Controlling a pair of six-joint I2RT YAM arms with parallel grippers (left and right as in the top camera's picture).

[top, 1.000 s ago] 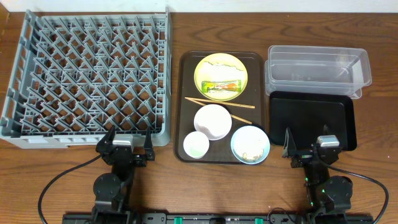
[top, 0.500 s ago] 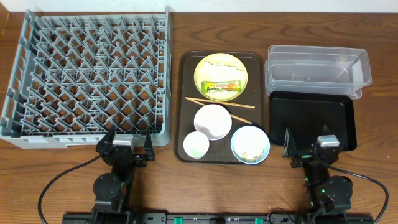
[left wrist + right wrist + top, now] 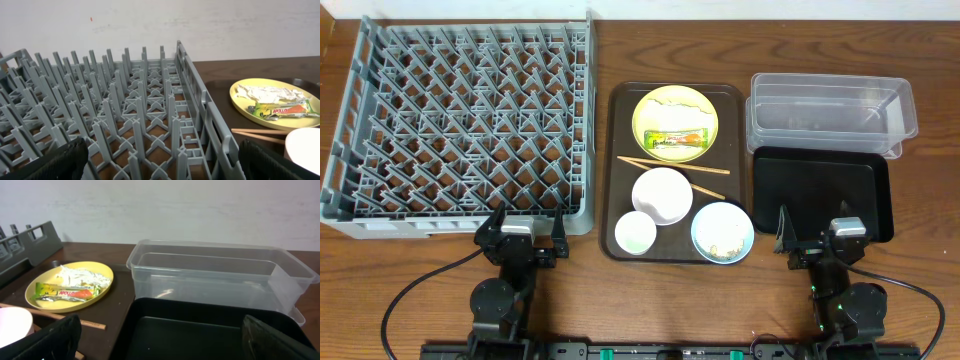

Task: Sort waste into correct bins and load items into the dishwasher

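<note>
Left pincer (image 3: pixel 523 232) and right pincer (image 3: pixel 820 236) gape wide near rack (image 3: pixel 460 226) and black tray (image 3: pixel 820 190) edges.

Both arms are matte black. From overhead, the left hand (image 3: pixel 521 237) and the right hand (image 3: pixel 825 240) each bear a small pale grey plate on top, and each arm has a rounded black joint housing. A thin black cable (image 3: pixel 420 282) curves away from the left arm, and a second cable (image 3: pixel 928 297) from the right. Small green lights (image 3: pixel 815 292) glow on the right arm. In the wrist views the fingers (image 3: pixel 55 162) are dull black wedges with a finely grained surface.
</note>
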